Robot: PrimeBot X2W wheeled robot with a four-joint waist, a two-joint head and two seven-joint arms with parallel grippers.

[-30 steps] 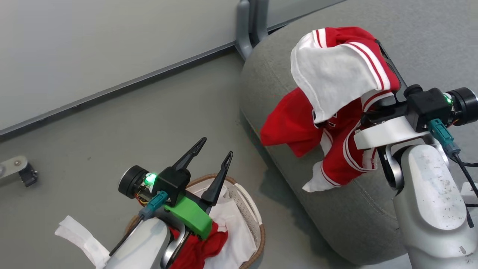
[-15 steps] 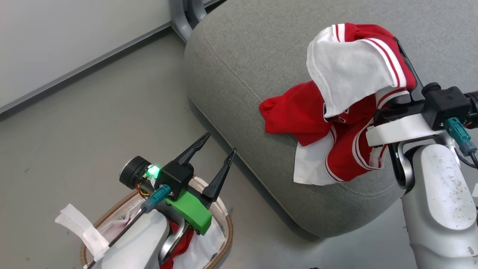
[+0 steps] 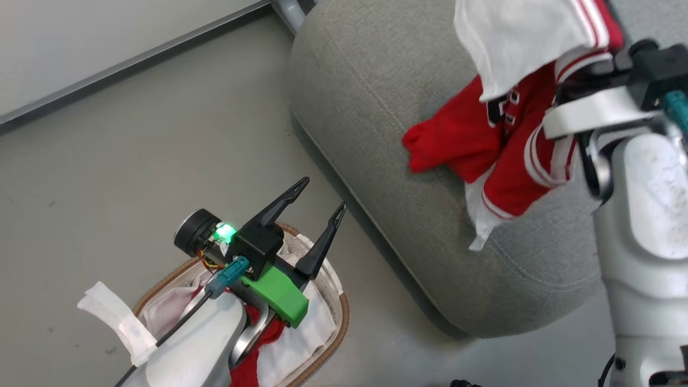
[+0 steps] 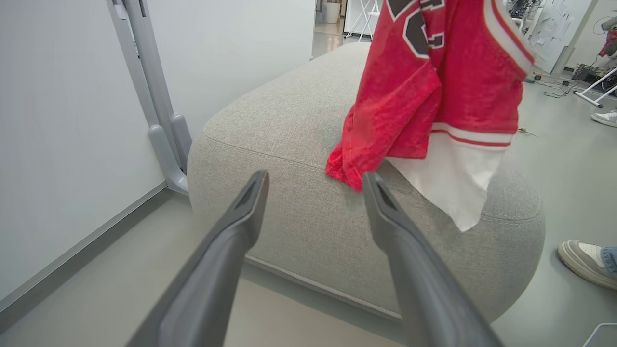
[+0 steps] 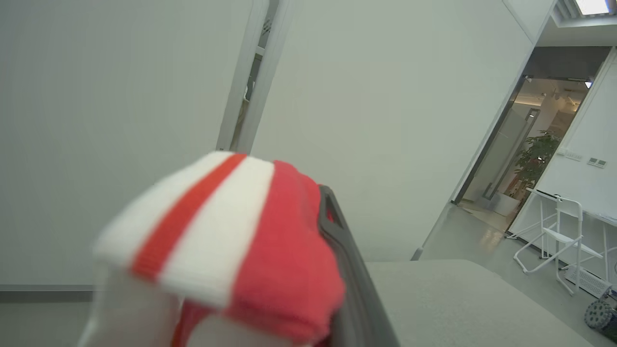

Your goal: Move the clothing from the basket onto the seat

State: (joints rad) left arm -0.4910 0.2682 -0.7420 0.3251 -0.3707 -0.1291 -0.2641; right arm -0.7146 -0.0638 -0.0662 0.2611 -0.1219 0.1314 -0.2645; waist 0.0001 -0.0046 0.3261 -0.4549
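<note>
My right gripper (image 5: 301,195) is shut on the clothing (image 3: 510,107), a bundle of red and white garments that hides one of its fingers. The bundle hangs over the grey seat (image 3: 371,107), and its lower red and white folds lie against the cushion near the corner. In the left wrist view the same clothing (image 4: 434,72) hangs over the seat (image 4: 289,120), with dark lettering showing. My left gripper (image 3: 322,194) stands open and holds nothing, just above the basket (image 3: 339,322) on the floor. More red clothing (image 3: 266,336) lies inside on the white liner.
A grey metal post foot (image 4: 166,144) stands at the wall behind the seat. A person's shoe (image 4: 583,262) rests on the floor beside the seat's far corner. A white tag hangs from the left arm's cable. A white folding chair (image 5: 554,236) stands far off.
The head camera has swung, so the whole picture has shifted. The right gripper has carried the clothing from the seat's front edge to further over the cushion. The left gripper has stayed open over the basket.
</note>
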